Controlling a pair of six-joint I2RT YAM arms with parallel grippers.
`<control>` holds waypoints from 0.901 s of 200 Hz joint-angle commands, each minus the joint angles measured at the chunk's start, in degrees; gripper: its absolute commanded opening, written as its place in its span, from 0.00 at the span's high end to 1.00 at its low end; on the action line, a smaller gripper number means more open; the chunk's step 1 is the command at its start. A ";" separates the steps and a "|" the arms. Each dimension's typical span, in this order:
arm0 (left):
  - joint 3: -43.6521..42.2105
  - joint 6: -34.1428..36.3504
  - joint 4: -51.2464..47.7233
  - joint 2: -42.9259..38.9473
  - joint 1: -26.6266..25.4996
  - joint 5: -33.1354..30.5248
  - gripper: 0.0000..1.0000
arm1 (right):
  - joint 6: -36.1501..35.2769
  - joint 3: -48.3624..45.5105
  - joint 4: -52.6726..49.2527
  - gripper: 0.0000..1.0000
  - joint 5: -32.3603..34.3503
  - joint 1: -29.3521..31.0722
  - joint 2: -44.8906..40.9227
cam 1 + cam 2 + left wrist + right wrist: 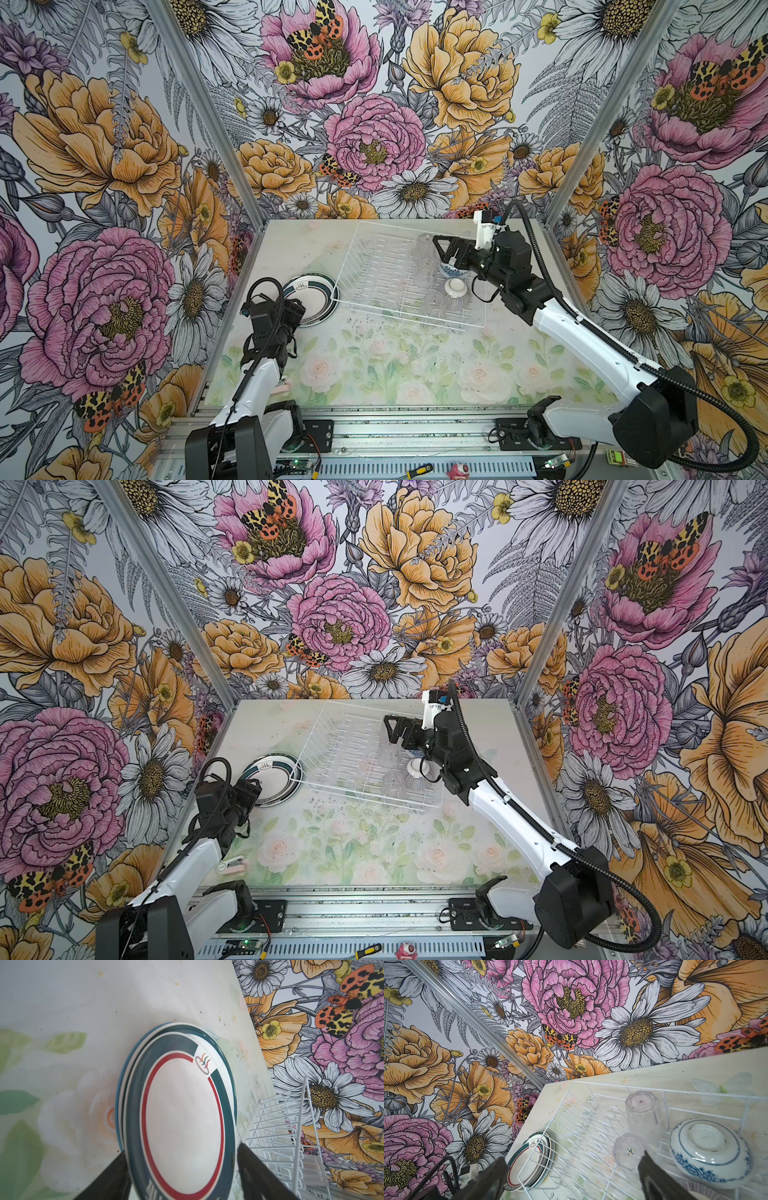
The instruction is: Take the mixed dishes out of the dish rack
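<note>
The dish rack (409,276) sits skewed on the far middle part of the table (415,365), its plate slots empty. In its right half, the right wrist view shows two clear tumblers (643,1109) (628,1151) standing mouth down and a small bowl with a blue pattern (708,1153) lying bottom up beside them. Both top views add a second small bowl (456,289), also bottom up with grey-lined sides, nearer the rack's near edge. The arm hides most of the blue bowl there. The right gripper (446,249) hovers over the tumblers with its jaws spread and nothing between them. The plates (309,297) lie stacked flat on the table by its left edge, just beside the rack's left corner. The left wrist view shows the top plate's red ring and small steaming-cup mark. There the left gripper (181,1149) has its jaws released, one finger on each side of the stack's near rim. In a top view a small white and pink object (232,864) lies by the table's near left corner. The table cover is a pale rose print flecked with dark specks, and the walls (374,124) carry bold flowered paper.
</note>
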 commanded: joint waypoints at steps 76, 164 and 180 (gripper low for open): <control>2.71 0.93 -4.75 -2.52 -1.97 3.57 0.01 | -4.33 1.64 -5.36 0.01 0.05 -0.54 4.05; 8.40 2.70 -2.66 -0.87 -2.82 6.26 0.01 | -13.96 12.34 -23.12 0.09 7.54 4.11 19.15; 8.55 2.81 -2.67 -0.42 -3.23 6.84 0.01 | -14.00 12.29 -23.74 0.09 8.66 4.16 19.92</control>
